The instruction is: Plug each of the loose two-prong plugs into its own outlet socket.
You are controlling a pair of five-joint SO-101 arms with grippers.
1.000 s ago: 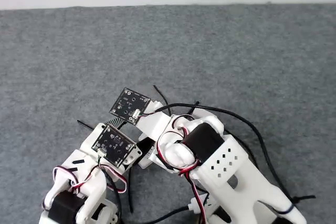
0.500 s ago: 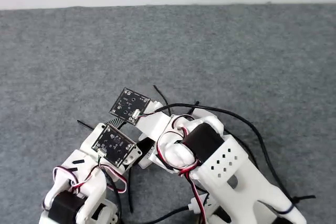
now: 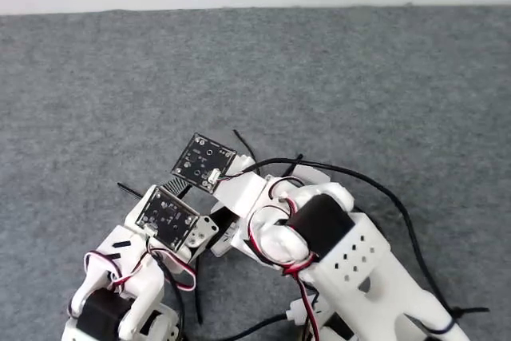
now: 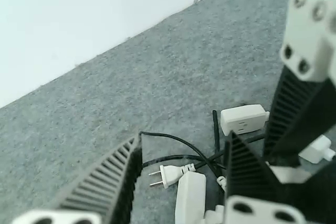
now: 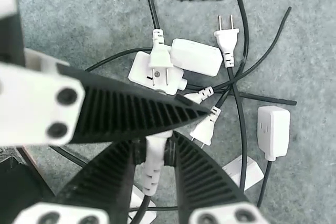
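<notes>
While the right end effector (image 5: 156, 145) was clamped on a white plug (image 5: 154, 163), its two ribbed fingers pressed against the plug's sides, that plug hung just beside the cord tangle (image 5: 231, 85). Its prongs were hidden behind a finger (image 5: 131, 111) of the left end effector, which crossed in front of it. The left end effector (image 4: 184, 140) stood with its fingers wide apart and gripped nothing, straddling one edge of the cord tangle. Between those fingers a loose plug (image 4: 169, 173) lay on its side at the tangle's rim, prongs pointing away from the tangle, just beside a long outlet block (image 4: 189, 200). A second loose plug (image 5: 159, 51) lay on top of another outlet block (image 5: 140, 74), near the tangle. A third loose plug (image 5: 206, 124) lay among the tangle's cords, close to the held one. An outlet socket (image 5: 273, 124) with its slots facing sideways lay just past the tangle, apart from every plug. From above, the left arm (image 3: 120, 277) and the right arm (image 3: 359, 269) were both bent low over the tangle, side by side, on the grey worktop (image 3: 359, 77).
</notes>
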